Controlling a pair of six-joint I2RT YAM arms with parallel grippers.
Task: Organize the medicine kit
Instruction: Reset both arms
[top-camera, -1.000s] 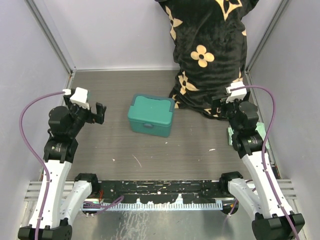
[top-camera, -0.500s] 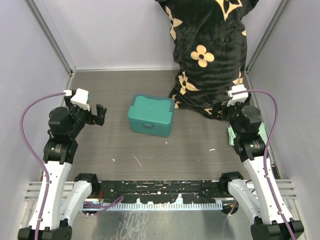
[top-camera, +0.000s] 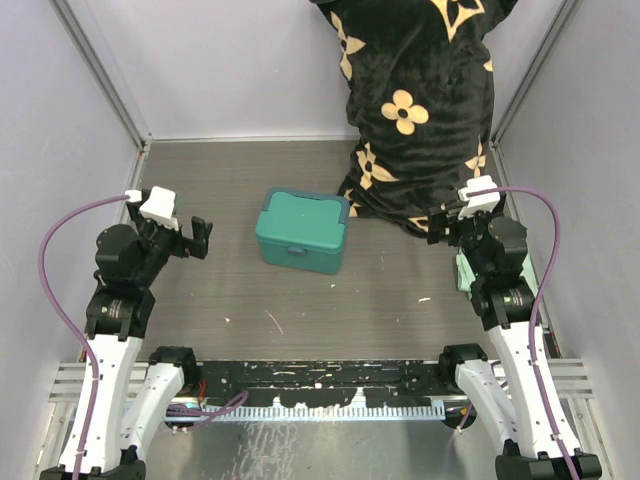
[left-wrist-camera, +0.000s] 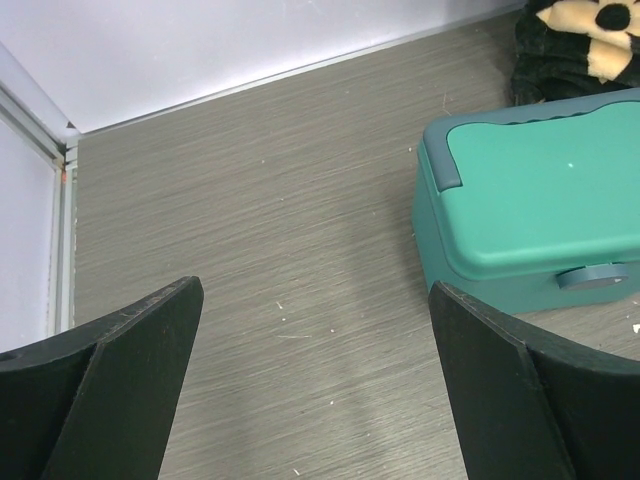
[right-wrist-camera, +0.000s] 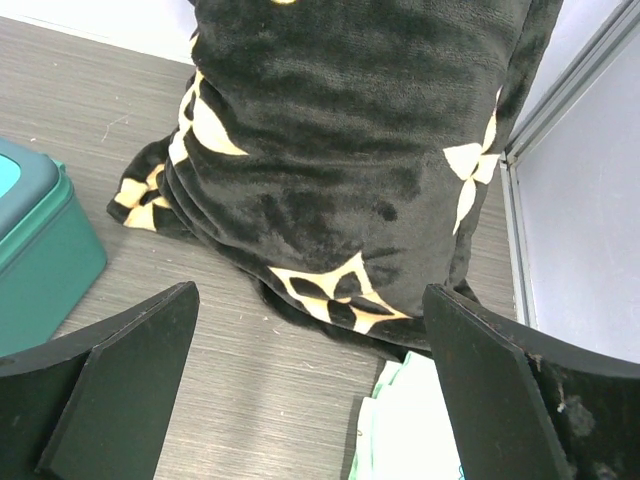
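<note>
The medicine kit (top-camera: 302, 230) is a teal-green box with its lid shut, standing in the middle of the table. The left wrist view shows its left end and round front latch (left-wrist-camera: 540, 210); the right wrist view shows only a corner of the kit (right-wrist-camera: 30, 260). My left gripper (top-camera: 200, 236) hangs open to the left of the kit, a short gap away, with bare table between its fingers (left-wrist-camera: 315, 290). My right gripper (top-camera: 441, 224) is open too, well to the right of the kit, over the edge of a dark cushion (right-wrist-camera: 310, 290). Neither holds anything.
A big black plush cushion with cream flower shapes (top-camera: 415, 110) leans at the back right, close behind the kit's right corner (right-wrist-camera: 350, 130). A pale green cloth (top-camera: 462, 272) lies under the right arm (right-wrist-camera: 420, 420). Walls close both sides.
Both arms have drawn back a little toward the near edge, the right one also slightly to the right. The kit has not moved. Both grippers stay open.
</note>
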